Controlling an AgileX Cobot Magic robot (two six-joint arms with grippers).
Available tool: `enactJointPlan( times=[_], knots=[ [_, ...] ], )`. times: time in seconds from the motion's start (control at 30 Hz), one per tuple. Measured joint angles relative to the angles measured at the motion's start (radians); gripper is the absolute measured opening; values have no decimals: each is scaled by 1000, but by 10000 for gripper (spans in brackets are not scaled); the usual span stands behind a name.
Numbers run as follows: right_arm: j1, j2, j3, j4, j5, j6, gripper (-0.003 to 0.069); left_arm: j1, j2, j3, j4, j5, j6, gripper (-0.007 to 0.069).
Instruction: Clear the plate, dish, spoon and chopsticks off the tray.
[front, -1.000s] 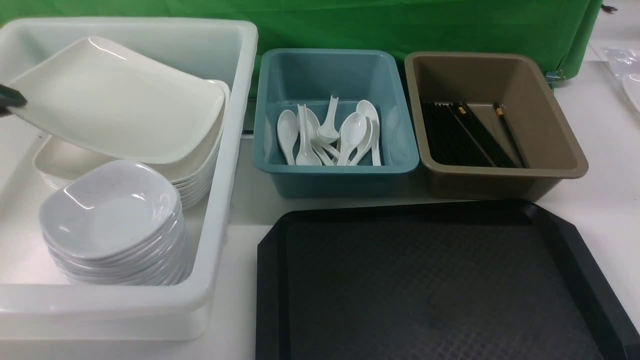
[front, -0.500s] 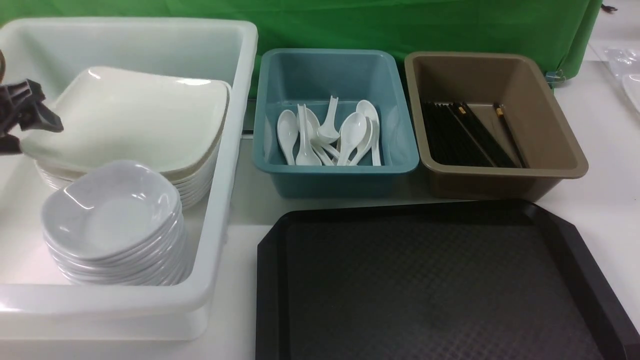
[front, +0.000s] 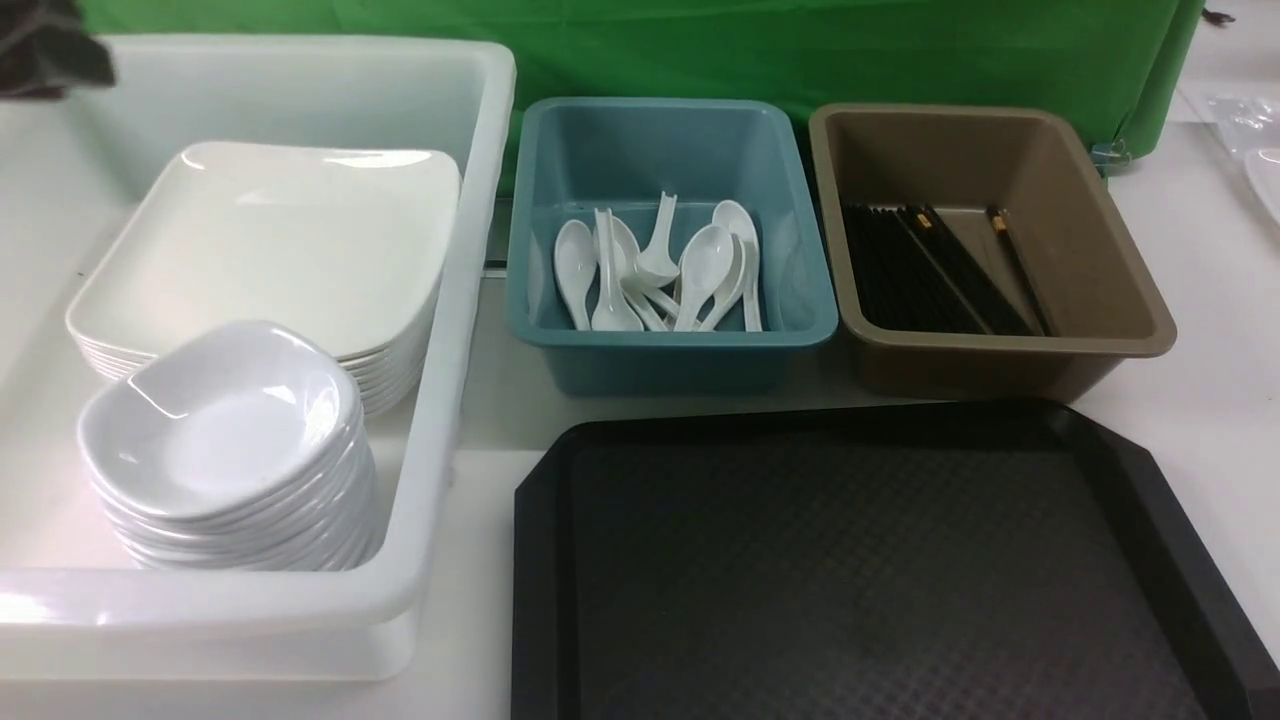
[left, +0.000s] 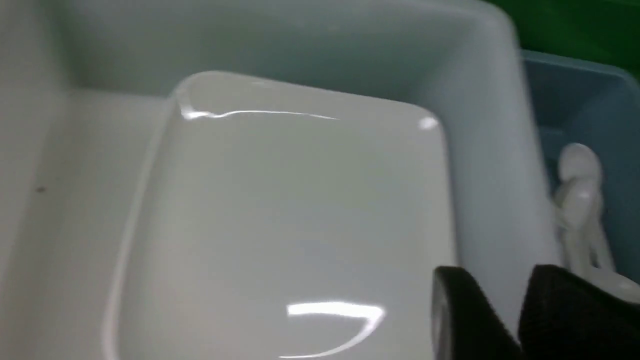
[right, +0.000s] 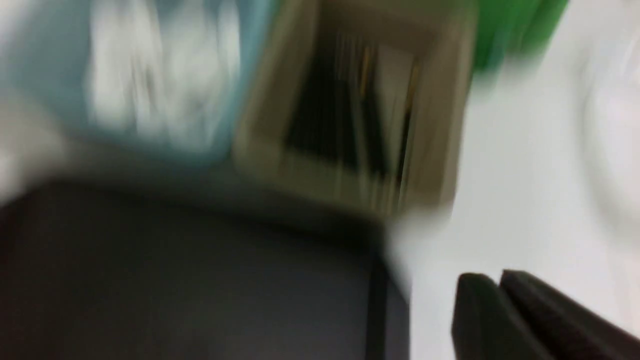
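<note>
The black tray (front: 860, 580) lies bare at the front right. The large white plate (front: 270, 240) rests flat on top of a stack of plates in the white bin; in the left wrist view the plate (left: 295, 210) fills about half the frame. A small dish (front: 215, 420) tops a stack in front of it. Spoons (front: 650, 270) lie in the teal bin, chopsticks (front: 930, 270) in the brown bin. My left gripper (left: 500, 272) hangs above the plate's edge, tips apart, holding nothing; it shows blurred at the front view's top left corner (front: 50, 55). My right gripper (right: 492, 275) is shut and empty, over the table right of the tray.
The white bin (front: 470, 300) stands at the left, the teal bin (front: 670, 360) in the middle and the brown bin (front: 1000, 365) at the right, the last two behind the tray. A green cloth (front: 800, 50) hangs at the back. The right wrist view is heavily blurred.
The left gripper held the plate tilted over the bin, set it on the stack and let go. It then rose toward the back left corner.
</note>
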Motion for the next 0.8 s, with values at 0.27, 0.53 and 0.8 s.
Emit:
enactJointPlan(
  times=[0.27, 0.53, 0.8],
  knots=[
    [0, -447, 302, -15, -503, 5, 17, -342, -247, 45, -4, 47, 33, 2],
    [0, -670, 514, -15, -735, 5, 22, -527, -651, 390, 1, -35, -74, 0],
    [0, -678, 522, -14, -745, 5, 76, -532, -1141, 813, 24, -174, -176, 0]
  ],
)
